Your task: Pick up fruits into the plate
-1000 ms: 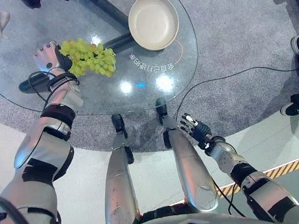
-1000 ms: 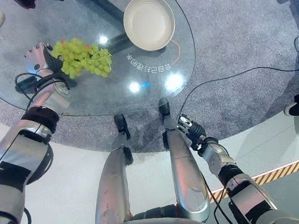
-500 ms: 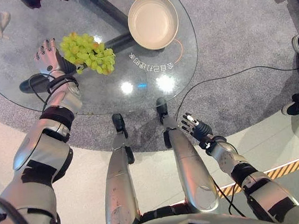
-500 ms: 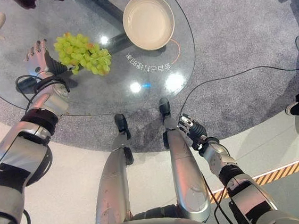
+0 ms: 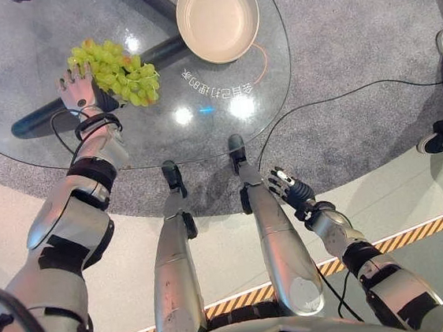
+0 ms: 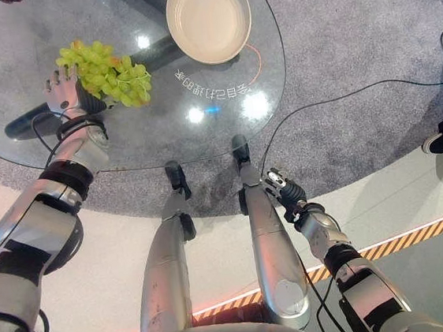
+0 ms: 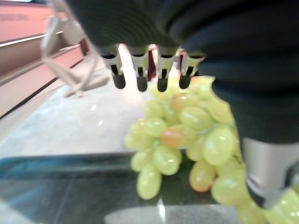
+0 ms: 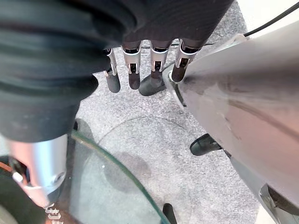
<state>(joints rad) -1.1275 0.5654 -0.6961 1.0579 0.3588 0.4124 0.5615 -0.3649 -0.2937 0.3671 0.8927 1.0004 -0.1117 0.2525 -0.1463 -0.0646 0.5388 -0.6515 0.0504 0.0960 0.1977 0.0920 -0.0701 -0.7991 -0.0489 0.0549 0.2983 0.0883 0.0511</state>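
The bunch of green grapes is partly covered on its near left side by the left hand, so the contact between palm and fruit is hidden in the eye views. In the left wrist view the fingers are seen extended straight over the grapes, with the thumb lying alongside the bunch at the edge of the picture; nothing appears to be curled round the fruit, though the thumb's tip is cut off and this cannot be fully confirmed. A few berries are tinged orange-pink. The bunch rests on the round clear glass surface, on its left part, well apart from the shallow round cream plate, which stands at the far side of the surface and has nothing in it. The plate's far rim is cut off by the top edge of the eye views. Grey carpet is seen through and around the glass. The right hand hangs low beside the surface's near edge, its fingers relaxed and straight, holding nothing.
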